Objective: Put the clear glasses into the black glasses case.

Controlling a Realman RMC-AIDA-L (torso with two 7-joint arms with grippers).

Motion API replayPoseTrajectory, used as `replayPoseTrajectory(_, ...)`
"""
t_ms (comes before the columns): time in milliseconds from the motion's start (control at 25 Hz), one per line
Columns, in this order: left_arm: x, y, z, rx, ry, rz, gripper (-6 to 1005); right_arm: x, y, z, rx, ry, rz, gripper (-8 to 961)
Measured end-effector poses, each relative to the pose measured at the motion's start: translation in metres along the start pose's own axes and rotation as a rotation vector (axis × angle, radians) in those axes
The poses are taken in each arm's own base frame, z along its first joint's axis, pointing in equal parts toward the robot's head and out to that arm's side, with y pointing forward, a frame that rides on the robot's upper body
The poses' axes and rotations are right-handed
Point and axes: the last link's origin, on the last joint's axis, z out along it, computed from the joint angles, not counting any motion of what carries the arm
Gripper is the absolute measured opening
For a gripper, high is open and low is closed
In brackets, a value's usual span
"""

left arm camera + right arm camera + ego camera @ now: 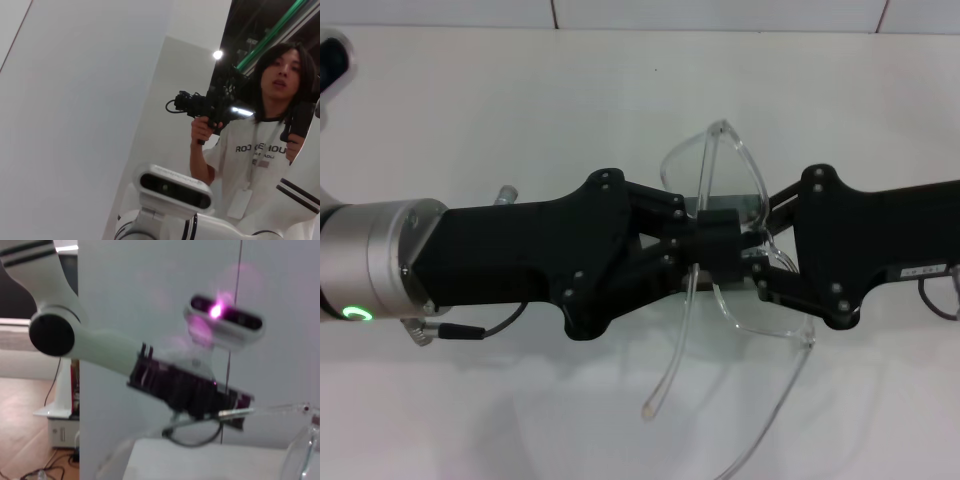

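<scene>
The clear glasses (718,165) hang in the air above the white table (500,100), near the middle of the head view, with their thin arms (670,370) unfolded and trailing toward me. My left gripper (718,243) reaches in from the left and is shut on one of their thin arms. From the right, my right gripper (762,245) closes on the frame near its middle. The two grippers almost touch. In the right wrist view part of the clear glasses (300,452) shows at the edge. The black glasses case shows in part beneath the grippers.
A wall runs along the table's far edge (640,28). A cable (495,325) loops under the left wrist. In the left wrist view a person (270,150) with a camera stands behind my head (172,187).
</scene>
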Motion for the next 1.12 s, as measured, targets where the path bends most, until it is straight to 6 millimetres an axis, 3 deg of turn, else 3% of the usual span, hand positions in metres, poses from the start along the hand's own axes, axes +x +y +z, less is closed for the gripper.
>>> replayPoseTrajectory(720,-0.009,-0.012,0.008,-0.006,0.031,0.035,80,-0.006,0.001,0.001,-0.011,-0.061,-0.035,104)
replayPoseTrajectory(1120,-0.006,-0.005,0.013,-0.07,0.062,0.045,83,0.001,-0.003,-0.001,0.018,-0.087,-0.022,104)
